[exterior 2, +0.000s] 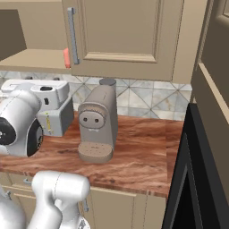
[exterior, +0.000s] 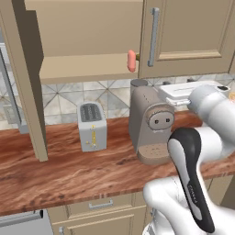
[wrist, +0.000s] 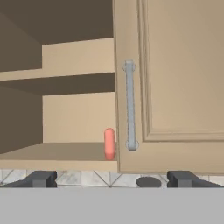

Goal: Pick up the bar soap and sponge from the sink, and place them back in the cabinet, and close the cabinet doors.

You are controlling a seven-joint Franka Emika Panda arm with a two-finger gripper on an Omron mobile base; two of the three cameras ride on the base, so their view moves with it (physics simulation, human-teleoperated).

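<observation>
The tan cabinet (wrist: 74,118) hangs above the counter, showing its inner shelf. Its left door (exterior: 26,87) is swung wide open. Its right door (wrist: 175,78), with a vertical silver handle (wrist: 129,105), looks shut. The salmon-pink bar soap (wrist: 109,143) stands on end at the front edge of the cabinet floor, right beside the right door's edge; it is seen too as the bar soap (exterior: 132,60) and the bar soap (exterior 2: 66,57). My gripper (wrist: 111,179) is open and empty, below the soap and facing the cabinet. The sponge and the sink are out of view.
On the wood-grain counter (exterior: 69,170) stand a white toaster (exterior: 92,126) and a beige coffee machine (exterior: 149,124), just under the cabinet and close to my hand. A tall black appliance (exterior 2: 192,179) bounds the counter on the right. Drawers (exterior: 101,206) run below.
</observation>
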